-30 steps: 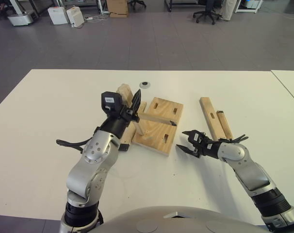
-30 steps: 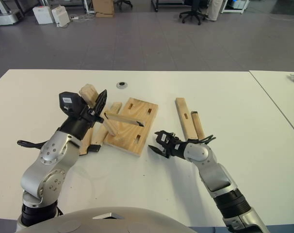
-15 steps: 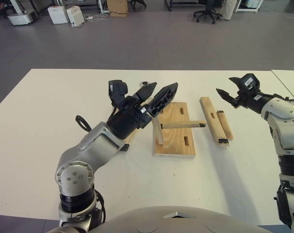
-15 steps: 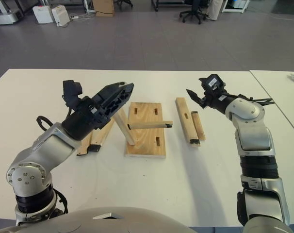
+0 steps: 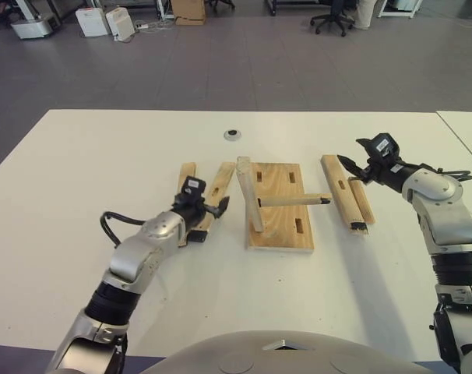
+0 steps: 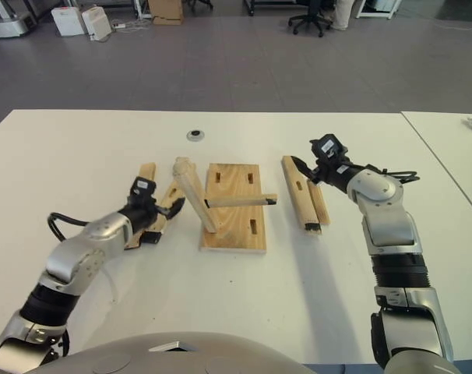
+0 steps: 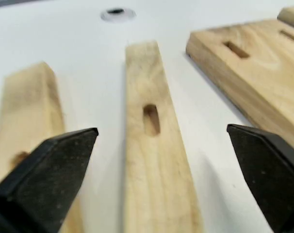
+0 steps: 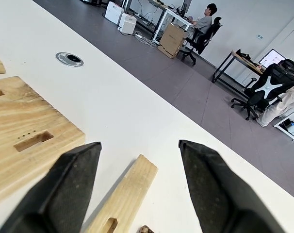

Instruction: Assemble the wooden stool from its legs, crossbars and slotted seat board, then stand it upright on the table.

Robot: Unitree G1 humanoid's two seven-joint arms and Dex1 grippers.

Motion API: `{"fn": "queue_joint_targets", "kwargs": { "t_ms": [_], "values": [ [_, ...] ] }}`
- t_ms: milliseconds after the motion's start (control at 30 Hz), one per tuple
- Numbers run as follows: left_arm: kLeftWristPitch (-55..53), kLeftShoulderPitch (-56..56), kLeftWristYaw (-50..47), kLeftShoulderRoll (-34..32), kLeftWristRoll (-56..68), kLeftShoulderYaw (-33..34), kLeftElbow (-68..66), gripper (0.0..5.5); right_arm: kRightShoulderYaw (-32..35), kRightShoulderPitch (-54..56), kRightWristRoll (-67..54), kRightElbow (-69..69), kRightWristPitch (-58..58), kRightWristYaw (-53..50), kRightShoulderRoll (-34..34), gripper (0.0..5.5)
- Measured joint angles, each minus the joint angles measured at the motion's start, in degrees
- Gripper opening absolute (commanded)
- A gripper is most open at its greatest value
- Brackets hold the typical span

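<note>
- We judged the build to be partly done: the slotted seat board (image 5: 279, 230) lay flat at the middle of the counter (image 5: 103, 156), with one leg (image 5: 250, 195) standing tilted at its near left corner.
- A crossbar (image 5: 294, 200) ran level from that leg toward the right edge of the board, its free end unsupported.
- Two more slotted legs (image 5: 216, 187) lay side by side just left of the board.
- The left claw (image 5: 217, 206) hovered low over them, fingers spread wide to either side of the nearer leg and gripping nothing.
- A long slotted leg (image 5: 337, 187) and a shorter piece (image 5: 361, 204) lay together just right of the board.
- The right claw (image 8: 138, 144) hung above their far ends, also apart and empty.
- We took the step in hand to be picking up the next leg; that would call for the left claw to lower and close across the leg's width, then carry it to a free slot.
- All the parts were pale, bare wood with short, dark mortise slots.
</note>
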State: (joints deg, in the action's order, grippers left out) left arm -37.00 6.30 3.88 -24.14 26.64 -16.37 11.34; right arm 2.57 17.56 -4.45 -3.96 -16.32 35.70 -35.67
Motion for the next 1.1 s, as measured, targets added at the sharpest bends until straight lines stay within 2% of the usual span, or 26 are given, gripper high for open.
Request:
{"fn": "queue_joint_targets", "kwargs": {
  "t_ms": [200,300,367,467,567,633,767,967,1100],
  "values": [
    [-2.6,0.3,1.3,1.4,-4.4,0.3,-0.2,3.55,-1.2,0.0,0.3,-0.3,0.5,-0.1,1.0,2.98],
    [-3.3,0.2,1.8,2.3,-6.3,0.8,0.0,2.89,-2.1,0.0,0.4,-0.4,0.5,-0.8,2.2,2.98],
    [-3.6,0.1,1.8,3.5,-6.5,2.3,-0.3,2.55,-2.1,0.1,0.1,-1.0,0.4,-1.1,2.5,2.98],
    [-3.8,-0.2,1.7,8.1,-3.9,8.6,-0.5,2.06,1.3,3.9,-5.1,-1.9,-3.6,-1.0,4.4,2.98],
    [-3.2,9.1,1.6,12.7,0.8,15.3,2.0,2.05,6.7,14.1,-16.5,-2.8,-11.4,-0.3,8.5,2.98],
    [0.0,18.3,4.0,13.2,2.1,16.7,4.2,2.05,9.9,21.2,-25.2,-3.2,-17.6,-0.2,12.1,2.98],
    [8.8,26.4,13.6,9.3,-3.4,12.7,0.8,2.05,12.4,29.5,-37.5,-3.8,-26.8,-3.4,21.2,2.98],
    [19.0,28.2,21.5,9.5,-8.4,8.0,-2.0,2.05,20.6,36.5,-48.1,-9.2,-33.2,-12.6,24.6,2.98],
    [21.3,28.1,22.7,10.0,-9.8,7.2,-2.0,2.05,23.1,37.3,-51.3,-10.8,-35.2,-16.9,24.8,2.25]
  ]
}}
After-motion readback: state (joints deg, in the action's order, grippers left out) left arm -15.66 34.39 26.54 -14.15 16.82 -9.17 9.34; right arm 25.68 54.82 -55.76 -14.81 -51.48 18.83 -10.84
